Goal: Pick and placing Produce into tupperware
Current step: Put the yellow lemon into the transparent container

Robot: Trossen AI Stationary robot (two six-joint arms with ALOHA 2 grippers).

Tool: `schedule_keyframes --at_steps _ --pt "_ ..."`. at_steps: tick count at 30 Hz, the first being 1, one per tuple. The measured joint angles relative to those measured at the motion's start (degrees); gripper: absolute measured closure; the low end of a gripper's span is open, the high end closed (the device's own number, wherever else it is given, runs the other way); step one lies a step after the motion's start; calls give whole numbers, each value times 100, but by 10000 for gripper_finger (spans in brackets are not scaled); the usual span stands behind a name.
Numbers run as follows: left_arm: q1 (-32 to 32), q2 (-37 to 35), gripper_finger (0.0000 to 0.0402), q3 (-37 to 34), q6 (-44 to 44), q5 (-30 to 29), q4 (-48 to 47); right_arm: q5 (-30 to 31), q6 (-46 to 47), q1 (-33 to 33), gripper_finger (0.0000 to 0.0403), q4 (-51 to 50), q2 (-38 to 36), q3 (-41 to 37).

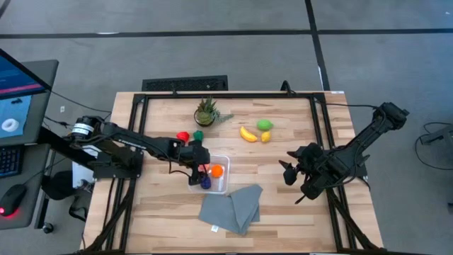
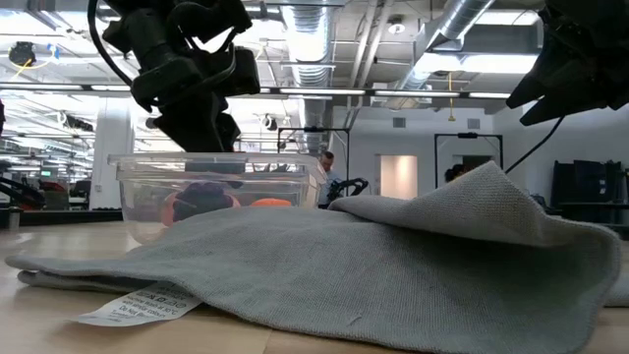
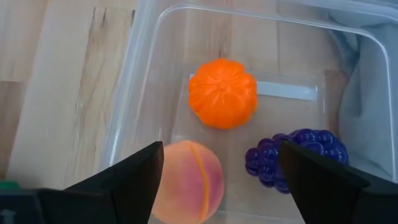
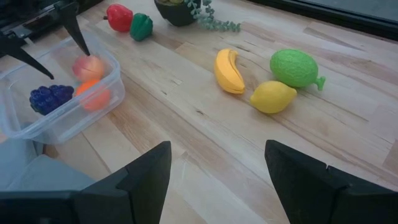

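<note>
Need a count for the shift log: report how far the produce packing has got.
Done: orange, purple grapes and peach lie in the tupperware. In hand: nothing; the left tool hangs open over the peach. Left: red and green pieces, banana, lemon, lime.

We find the tupperware [image 1: 221,164] blocked from above by the left gripper [image 1: 199,170]; grey cloth [image 1: 230,207] abuts its near side.

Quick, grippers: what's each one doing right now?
Left gripper: open over the clear square plastic tupperware, holding nothing; the peach-pink toy fruit lies below it.
Right gripper: open, empty, above bare table.
</note>
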Motion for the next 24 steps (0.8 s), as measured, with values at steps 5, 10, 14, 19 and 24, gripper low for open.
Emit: schedule_keyframes --at_steps 5,10,14,19,24 --pt "0 -61 95 0 -200 179 11 -17 -2 -5 121 -3 0 0" --pt "101 -430 95 2 -449 462 -49 -229 -4 -170 121 -108 15 0" --pt "298 -1013 95 2 -562 439 -185 -306 -2 -436 121 -271 15 0" --pt "535 -1874 95 2 -628 66 -350 -579 59 -1172 121 -353 13 0" --pt "698 -2669 95 4 -557 -523 -553 -1266 -20 -2258 121 -148 9 0"
